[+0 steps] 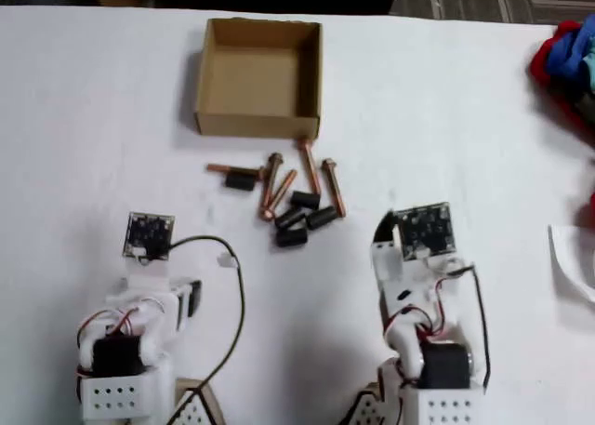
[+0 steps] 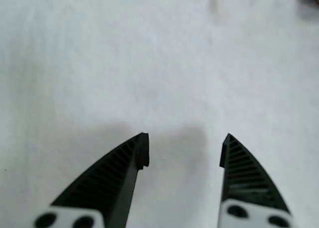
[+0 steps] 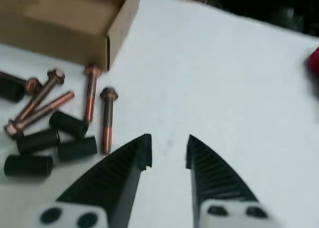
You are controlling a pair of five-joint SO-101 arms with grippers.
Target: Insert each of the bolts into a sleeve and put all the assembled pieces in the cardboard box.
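Beside the empty brown cardboard box (image 1: 256,125), copper bolts (image 1: 333,188) and black cylindrical sleeves (image 1: 305,200) are left loose on the white tabletop (image 1: 93,118); no pair is joined; nothing is boxed; left pincer (image 2: 183,150) and right pincer (image 3: 169,150) are held open, empty.

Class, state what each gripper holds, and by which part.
Nothing is held: the left gripper and right gripper are both open and empty.

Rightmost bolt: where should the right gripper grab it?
Probably the shank just below the head of the rightmost bolt, from above, jaws across it. It lies flat, and a sleeve sits close to its threaded end.
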